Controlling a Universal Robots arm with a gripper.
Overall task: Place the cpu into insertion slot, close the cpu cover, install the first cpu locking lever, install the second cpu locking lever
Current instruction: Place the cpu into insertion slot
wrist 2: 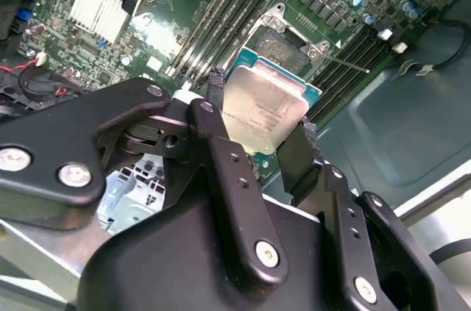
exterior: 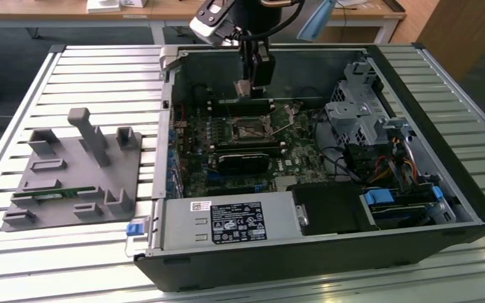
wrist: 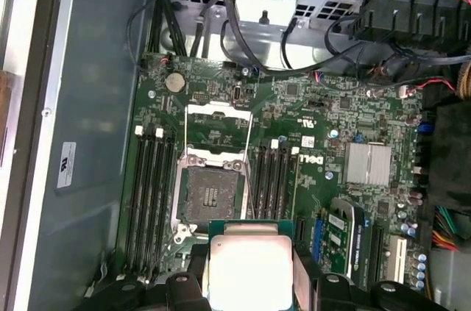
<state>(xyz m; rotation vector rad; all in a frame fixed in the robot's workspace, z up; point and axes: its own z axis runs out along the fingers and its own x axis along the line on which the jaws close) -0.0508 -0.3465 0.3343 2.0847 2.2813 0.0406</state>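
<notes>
My gripper (exterior: 247, 85) hangs inside the open computer case, shut on the cpu (wrist 2: 265, 105), a flat square chip with a silvery top. In both wrist views a black finger (wrist 2: 215, 87) presses on each of two opposite edges of the cpu (wrist: 249, 263). The insertion slot (wrist: 212, 193), a black-framed square socket with a dark centre, lies bare on the green board a little below and beside the chip. The shiny cpu cover (wrist: 218, 121) is swung open next to the insertion slot (exterior: 247, 129). A thin metal lever (exterior: 283, 126) stands up beside it.
Black memory slots (wrist: 151, 193) flank the socket on both sides. A finned heatsink (wrist: 368, 164), a drive cage (exterior: 356, 120) and loose cables (exterior: 394, 167) crowd the case. A power supply (exterior: 225, 224) sits at the front. A grey fixture plate (exterior: 74, 170) lies at the exterior view's left.
</notes>
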